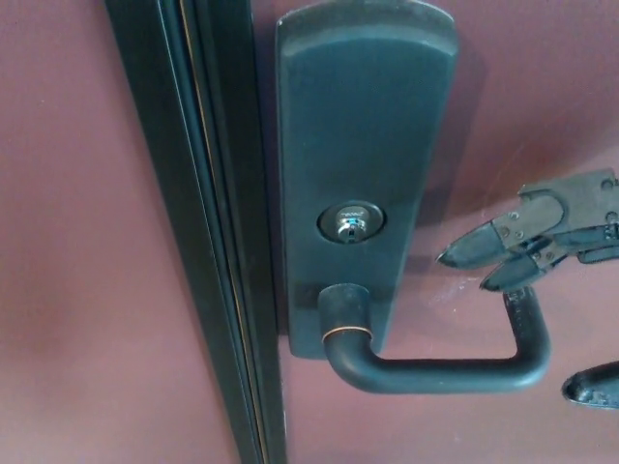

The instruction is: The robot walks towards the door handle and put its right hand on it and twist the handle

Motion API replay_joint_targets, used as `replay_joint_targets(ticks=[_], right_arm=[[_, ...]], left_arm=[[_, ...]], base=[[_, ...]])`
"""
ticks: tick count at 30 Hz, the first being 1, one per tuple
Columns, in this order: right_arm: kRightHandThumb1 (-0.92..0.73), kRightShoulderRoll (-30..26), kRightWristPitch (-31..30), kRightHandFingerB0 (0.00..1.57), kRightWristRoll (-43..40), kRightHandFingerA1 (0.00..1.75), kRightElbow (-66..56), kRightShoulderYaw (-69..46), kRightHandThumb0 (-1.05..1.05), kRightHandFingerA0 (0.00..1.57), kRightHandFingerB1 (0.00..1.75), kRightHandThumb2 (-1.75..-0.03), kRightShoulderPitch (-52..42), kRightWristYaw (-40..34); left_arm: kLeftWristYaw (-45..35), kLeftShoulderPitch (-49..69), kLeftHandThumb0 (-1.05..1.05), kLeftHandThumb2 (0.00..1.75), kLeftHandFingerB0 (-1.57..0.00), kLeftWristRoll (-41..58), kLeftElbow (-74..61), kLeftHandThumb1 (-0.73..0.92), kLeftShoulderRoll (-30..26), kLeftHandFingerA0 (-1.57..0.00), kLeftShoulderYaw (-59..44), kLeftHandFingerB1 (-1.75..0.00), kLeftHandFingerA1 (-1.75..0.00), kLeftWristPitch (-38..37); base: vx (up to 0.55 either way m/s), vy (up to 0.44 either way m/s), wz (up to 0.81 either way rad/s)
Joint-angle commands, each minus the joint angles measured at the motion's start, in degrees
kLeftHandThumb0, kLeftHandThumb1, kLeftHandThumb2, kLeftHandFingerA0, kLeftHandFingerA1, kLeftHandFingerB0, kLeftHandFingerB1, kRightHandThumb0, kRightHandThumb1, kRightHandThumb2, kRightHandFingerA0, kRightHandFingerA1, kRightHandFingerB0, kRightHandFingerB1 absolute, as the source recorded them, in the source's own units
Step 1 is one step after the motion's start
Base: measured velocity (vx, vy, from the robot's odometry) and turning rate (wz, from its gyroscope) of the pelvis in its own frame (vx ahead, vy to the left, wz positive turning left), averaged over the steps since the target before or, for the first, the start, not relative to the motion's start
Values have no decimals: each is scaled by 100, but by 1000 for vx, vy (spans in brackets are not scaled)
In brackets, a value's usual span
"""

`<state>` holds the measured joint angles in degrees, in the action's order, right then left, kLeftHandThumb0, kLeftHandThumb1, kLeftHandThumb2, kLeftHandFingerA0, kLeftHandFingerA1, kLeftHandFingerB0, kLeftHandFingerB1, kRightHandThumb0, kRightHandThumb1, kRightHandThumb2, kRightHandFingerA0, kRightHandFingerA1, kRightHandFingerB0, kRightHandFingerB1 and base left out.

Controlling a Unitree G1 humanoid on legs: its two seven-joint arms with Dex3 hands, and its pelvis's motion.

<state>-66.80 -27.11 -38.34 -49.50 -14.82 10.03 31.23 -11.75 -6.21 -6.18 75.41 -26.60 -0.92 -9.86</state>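
Head view: door handle [440, 367] was seen mounted low on the dark backplate [363, 145], lever pointing right with its tip turned up. Right hand [542, 242] was positioned just above the lever tip, fingers [469, 253] spread, thumb [592, 387] below, nothing gripped. Keyhole [349, 225] sat above the hub.

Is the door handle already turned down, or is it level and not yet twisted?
Level, not twisted: the door handle runs horizontally from the plate. The right hand is open above its tip.
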Motion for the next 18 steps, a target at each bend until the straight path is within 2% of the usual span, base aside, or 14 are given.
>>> replay_joint_targets(ticks=[1,18], right_arm=[[-59,-38,-418,35,29,45,14,195,-36,44,36,-57,90,147],[-61,-132,-922,34,612,43,38,1300,-38,43,35,-58,774,465]], left_arm=[[-100,8,-25,58,-30,-28,37,59,-31,-47,-41,-32,-39,56],[-85,19,-24,57,-30,-46,39,59,-35,-49,-57,-32,-39,35]], base=[[0,0,0],[0,0,0]])
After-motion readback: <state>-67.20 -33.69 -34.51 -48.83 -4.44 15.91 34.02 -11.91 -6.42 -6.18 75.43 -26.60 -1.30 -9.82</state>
